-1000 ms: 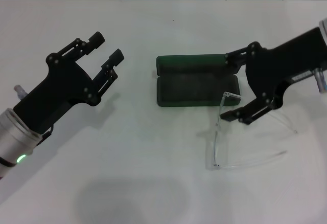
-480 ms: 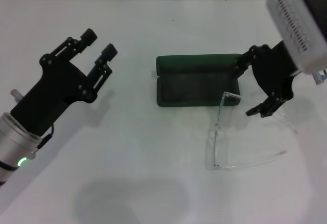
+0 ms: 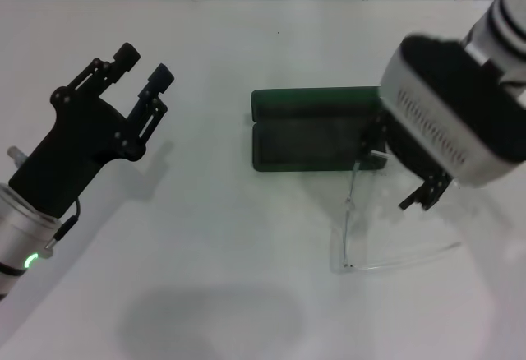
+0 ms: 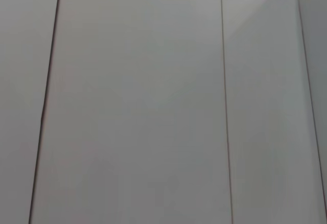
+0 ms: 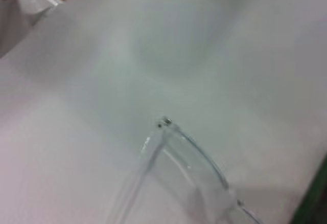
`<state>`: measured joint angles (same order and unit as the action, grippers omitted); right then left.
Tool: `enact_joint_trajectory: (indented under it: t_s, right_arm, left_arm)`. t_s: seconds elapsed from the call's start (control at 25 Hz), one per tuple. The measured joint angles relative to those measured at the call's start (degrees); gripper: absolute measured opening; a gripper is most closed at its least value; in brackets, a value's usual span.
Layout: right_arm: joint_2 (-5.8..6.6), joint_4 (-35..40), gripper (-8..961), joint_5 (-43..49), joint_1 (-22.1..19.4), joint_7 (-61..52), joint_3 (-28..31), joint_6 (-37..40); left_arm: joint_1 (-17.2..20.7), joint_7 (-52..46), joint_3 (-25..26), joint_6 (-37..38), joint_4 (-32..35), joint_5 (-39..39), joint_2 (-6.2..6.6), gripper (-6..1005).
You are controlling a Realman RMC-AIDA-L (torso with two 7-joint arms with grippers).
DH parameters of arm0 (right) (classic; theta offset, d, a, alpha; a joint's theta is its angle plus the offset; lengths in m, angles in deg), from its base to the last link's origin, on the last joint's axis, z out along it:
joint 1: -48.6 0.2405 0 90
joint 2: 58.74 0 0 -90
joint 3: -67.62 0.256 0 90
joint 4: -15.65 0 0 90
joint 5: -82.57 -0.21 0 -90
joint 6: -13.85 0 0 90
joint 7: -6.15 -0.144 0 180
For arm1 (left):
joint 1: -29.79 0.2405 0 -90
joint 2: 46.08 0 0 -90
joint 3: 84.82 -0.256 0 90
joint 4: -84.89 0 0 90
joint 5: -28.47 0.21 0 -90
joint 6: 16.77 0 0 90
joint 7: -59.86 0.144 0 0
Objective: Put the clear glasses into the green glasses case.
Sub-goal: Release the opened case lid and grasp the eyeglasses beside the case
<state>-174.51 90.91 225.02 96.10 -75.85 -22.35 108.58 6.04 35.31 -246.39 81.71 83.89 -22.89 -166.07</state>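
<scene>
Since a second ago our right arm swung in over the clear glasses [image 3: 362, 212] and our left hand [image 3: 140, 68] drew back toward 10 o'clock.

We judged a grasp was coming: the right hand [image 3: 403, 175] hung by the frame, open. Glasses lay on the desk [image 3: 214, 278] at the case's 5 o'clock, touching the open green glasses case [image 3: 312, 130]. Left hand was spread, empty.

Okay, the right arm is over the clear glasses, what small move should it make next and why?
Probably lower the right gripper onto the clear glasses and close. They lie unfolded on the table beside the open green glasses case, ungrasped, with that arm above them. The left gripper is parked, open, far off.
</scene>
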Motion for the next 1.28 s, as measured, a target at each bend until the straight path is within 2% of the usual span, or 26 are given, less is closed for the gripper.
enact_joint_trajectory:
  t_s: [0.28, 0.64, 1.12, 1.28]
  right_arm:
    - [-0.35, 1.92, 814, -0.32, -1.43, -0.45, -7.86, -6.19]
    - [-0.43, 1.45, 806, -0.99, -1.24, -2.19, -15.12, -7.88]
    - [-0.43, 0.49, 797, -0.48, -1.19, -3.37, -18.39, -9.57]
    - [-0.42, 0.50, 636, -0.31, -1.13, -3.71, -18.71, -10.36]
  left_arm:
    - [0.45, -0.13, -0.22, -0.05, 0.04, 0.17, 0.03, 470]
    - [0.47, -0.18, -0.50, -0.19, -0.02, 0.36, 0.12, 471]
    - [0.65, -0.15, -0.50, -0.84, -0.10, 0.99, 0.11, 471]
    - [0.88, -0.15, -0.50, -0.93, -0.18, 1.00, 0.09, 472]
